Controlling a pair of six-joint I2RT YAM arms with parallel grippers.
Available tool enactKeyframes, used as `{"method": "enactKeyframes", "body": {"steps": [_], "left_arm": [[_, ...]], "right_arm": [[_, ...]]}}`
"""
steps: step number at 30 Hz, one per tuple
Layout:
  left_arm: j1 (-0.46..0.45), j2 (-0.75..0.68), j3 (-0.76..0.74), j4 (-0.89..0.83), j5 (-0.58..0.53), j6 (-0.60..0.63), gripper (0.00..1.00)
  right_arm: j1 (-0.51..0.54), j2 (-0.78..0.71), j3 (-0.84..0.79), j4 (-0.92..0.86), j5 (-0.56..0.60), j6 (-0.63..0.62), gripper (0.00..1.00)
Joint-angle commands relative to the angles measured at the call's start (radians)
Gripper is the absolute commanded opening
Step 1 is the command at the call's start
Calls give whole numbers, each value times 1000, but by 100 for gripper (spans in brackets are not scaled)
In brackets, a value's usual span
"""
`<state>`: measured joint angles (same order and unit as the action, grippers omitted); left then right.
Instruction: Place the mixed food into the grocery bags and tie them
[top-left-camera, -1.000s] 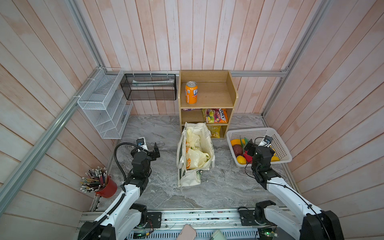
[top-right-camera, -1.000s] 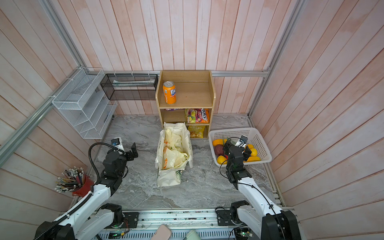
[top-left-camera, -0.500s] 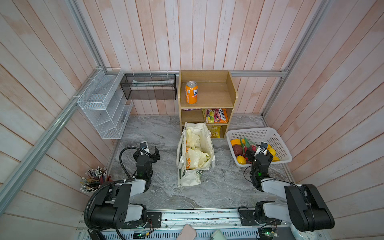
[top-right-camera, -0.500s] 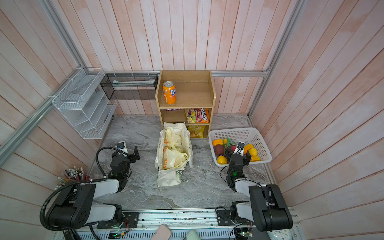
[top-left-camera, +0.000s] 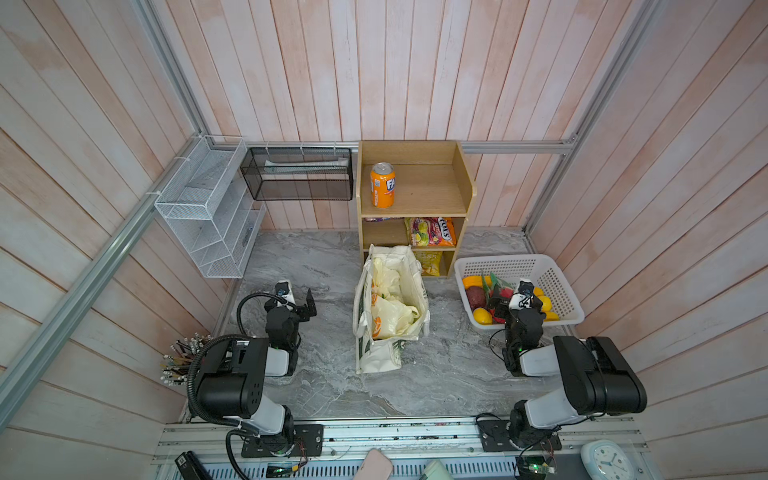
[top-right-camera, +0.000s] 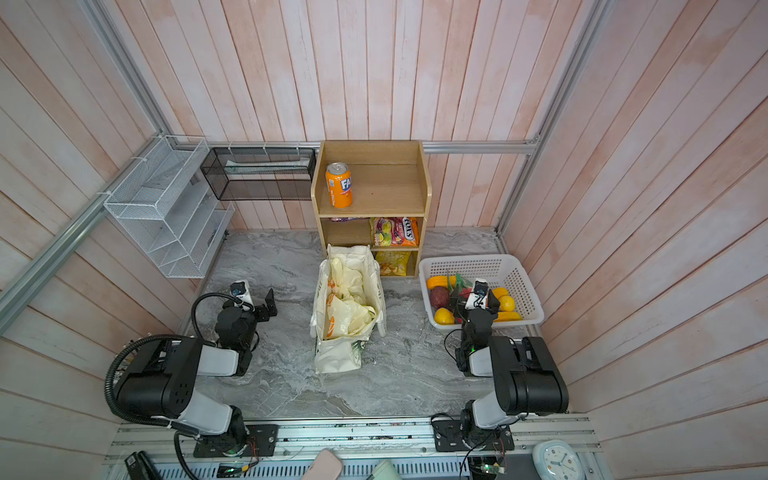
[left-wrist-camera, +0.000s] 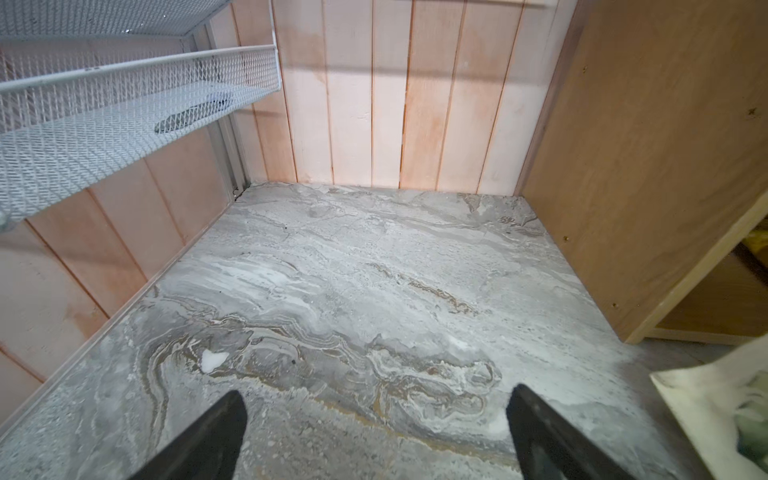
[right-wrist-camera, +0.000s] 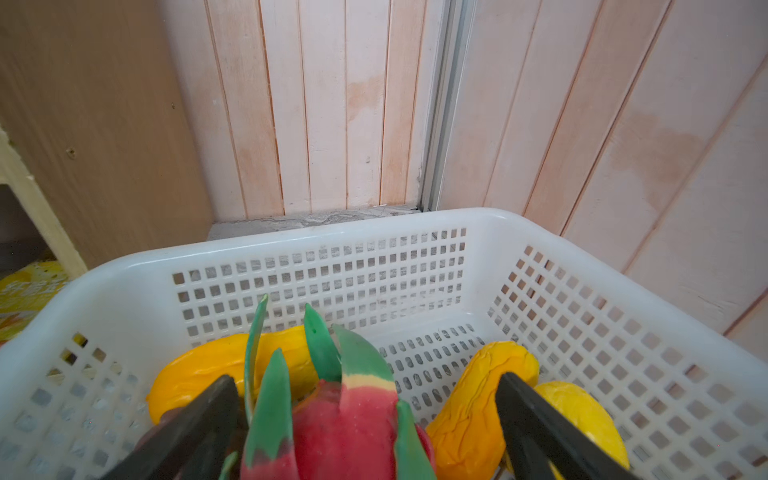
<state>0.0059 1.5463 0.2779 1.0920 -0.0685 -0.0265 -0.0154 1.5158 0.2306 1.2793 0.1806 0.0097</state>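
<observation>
- Jaws of the left gripper (left-wrist-camera: 376, 405) stand spread wide and hold nothing; only bare marble floor (left-wrist-camera: 374, 270) lies between and ahead of them.
- Jaws of the right gripper (right-wrist-camera: 365, 384) are equally wide. A red, green-leaved dragon fruit (right-wrist-camera: 345, 432) sits between the fingers inside the white perforated basket (right-wrist-camera: 316, 241), unclamped, with yellow-orange fruit (right-wrist-camera: 478, 399) just beside one finger.
- Cream canvas tote (top-left-camera: 380, 359) stands upright on the floor between the two pairs of jaws, well apart from both.
- Pale-yellow plastic bag (top-left-camera: 390, 316) printed with oranges lies crumpled inside the tote; what it contains cannot be seen.
- Neither pair of jaws touches a bag.
</observation>
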Motion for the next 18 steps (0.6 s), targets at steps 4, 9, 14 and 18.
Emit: {"method": "enactKeyframes", "body": {"steps": [4, 9, 14, 18], "left_arm": [[19, 3, 20, 7, 54, -5, 100], [22, 3, 20, 6, 60, -7, 100], [23, 5, 20, 6, 62, -8, 100], [23, 4, 20, 5, 62, -8, 100]], "right_arm": [[-15, 3, 13, -74, -95, 26, 98], [-13, 2, 13, -74, -97, 23, 98], [-18, 8, 20, -82, -99, 31, 98], [-20, 6, 20, -85, -101, 29, 98]]}}
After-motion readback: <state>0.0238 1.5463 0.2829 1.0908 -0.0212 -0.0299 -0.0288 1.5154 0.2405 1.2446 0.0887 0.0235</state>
